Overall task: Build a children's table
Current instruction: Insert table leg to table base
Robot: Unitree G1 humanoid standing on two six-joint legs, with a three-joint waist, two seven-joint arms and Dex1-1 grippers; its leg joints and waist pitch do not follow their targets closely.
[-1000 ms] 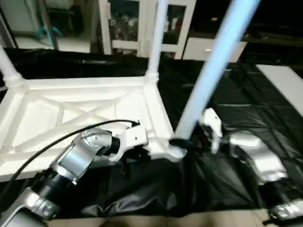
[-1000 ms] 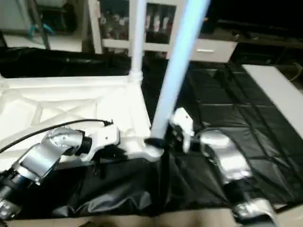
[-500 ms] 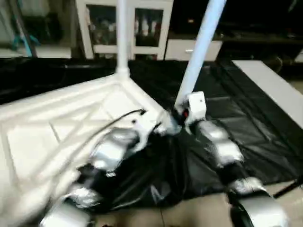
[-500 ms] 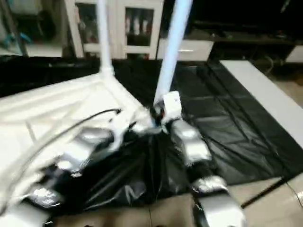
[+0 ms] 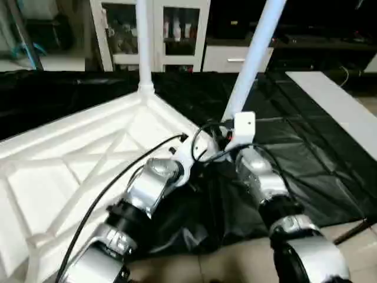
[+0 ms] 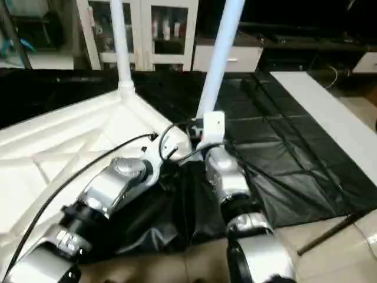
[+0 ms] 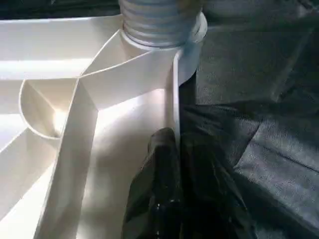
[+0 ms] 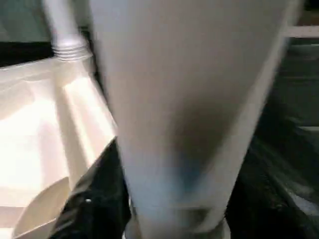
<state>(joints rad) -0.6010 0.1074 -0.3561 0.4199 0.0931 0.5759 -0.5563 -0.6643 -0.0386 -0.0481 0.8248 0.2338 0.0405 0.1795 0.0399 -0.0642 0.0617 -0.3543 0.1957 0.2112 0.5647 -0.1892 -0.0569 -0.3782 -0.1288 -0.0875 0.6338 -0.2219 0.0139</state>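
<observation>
Table top: the white plastic rectangular table top [image 5: 76, 159] lies upside down on a black plastic sheet [image 5: 306, 153], its X-shaped ribs facing up and one corner pointing toward the robot's arms.
Near leg: a long tapered white tube leg [image 5: 253, 59] stands in the round socket at that near corner, leaning toward the right as it rises out of the head views.
Far leg: a second white tube leg [image 5: 142, 41] stands upright in the round socket at the far corner, straight and free of either arm.
Left gripper: the left gripper [image 7: 167, 169] has its two black fingers pressed together over the thin rim wall of the top, just beside the near leg's ribbed base; the wrist view shows the dark fingertips on the white edge, with black sheet on one side.
Right gripper: the right gripper [image 5: 227, 138] sits at the foot of the near leg, right at the corner socket; in its wrist view the leg rises close ahead, with a black finger [image 8: 94, 199] to one side of it. Whether the fingers clamp the leg or merely flank it cannot be told.
Arms: both silver forearms converge on the near corner, a black cable [image 5: 112, 183] looping over the left one.
Surroundings: a white cabinet with glass doors [image 5: 165, 29] stands beyond the sheet, and a flat white panel [image 5: 336, 100] lies at the sheet's right edge.
</observation>
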